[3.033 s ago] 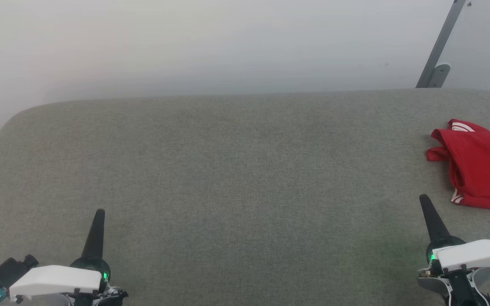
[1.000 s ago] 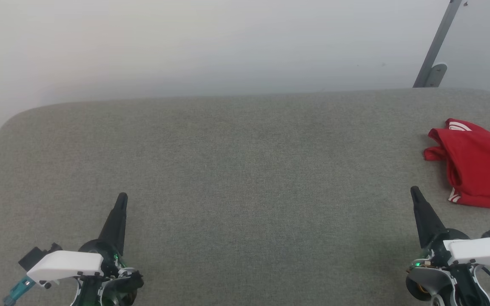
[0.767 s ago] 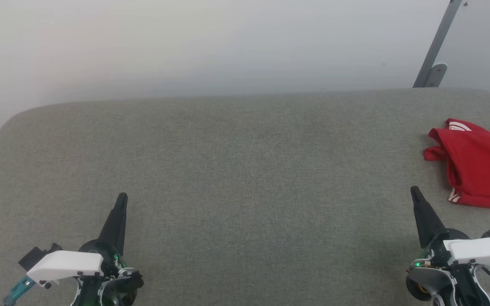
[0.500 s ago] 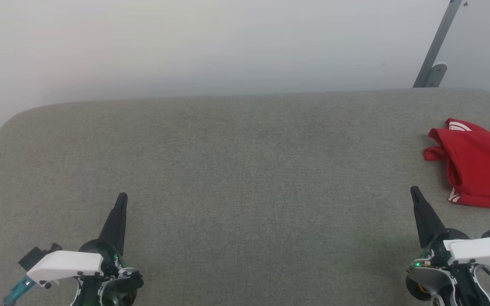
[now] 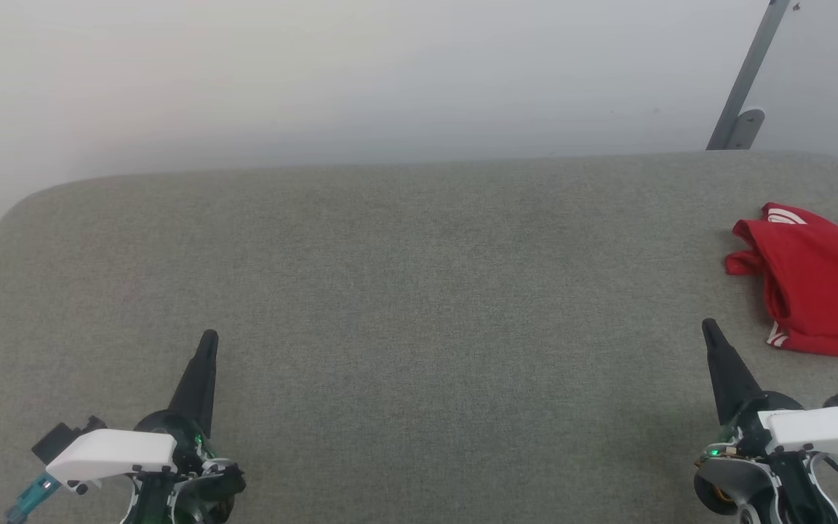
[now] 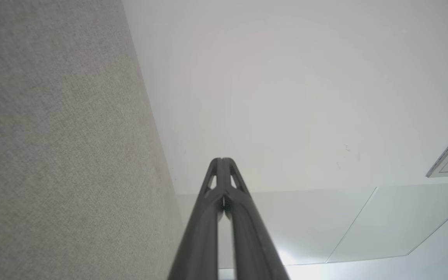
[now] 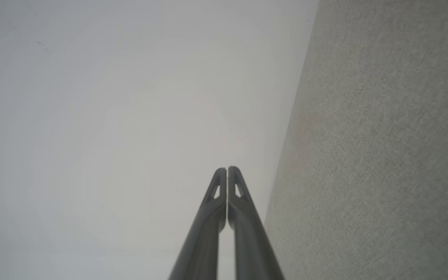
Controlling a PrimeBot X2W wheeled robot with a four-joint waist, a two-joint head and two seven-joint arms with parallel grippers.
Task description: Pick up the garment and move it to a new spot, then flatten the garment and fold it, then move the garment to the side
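The garment, red with a bit of white striped trim, lies folded in a loose heap at the right edge of the grey fabric surface, partly cut off by the head view's border. My right gripper is shut and empty, just left of and below the garment, apart from it. My left gripper is shut and empty at the lower left, far from the garment. In the left wrist view the left gripper has its fingers pressed together, and in the right wrist view the right gripper does too.
A pale wall rises behind the grey surface. A grey metal bracket slants up the wall at the far right. The surface's rounded left corner drops off to a dark strip of floor.
Since three seconds ago both grippers have shifted slightly upward and inward. Over the last second nothing has visibly moved.
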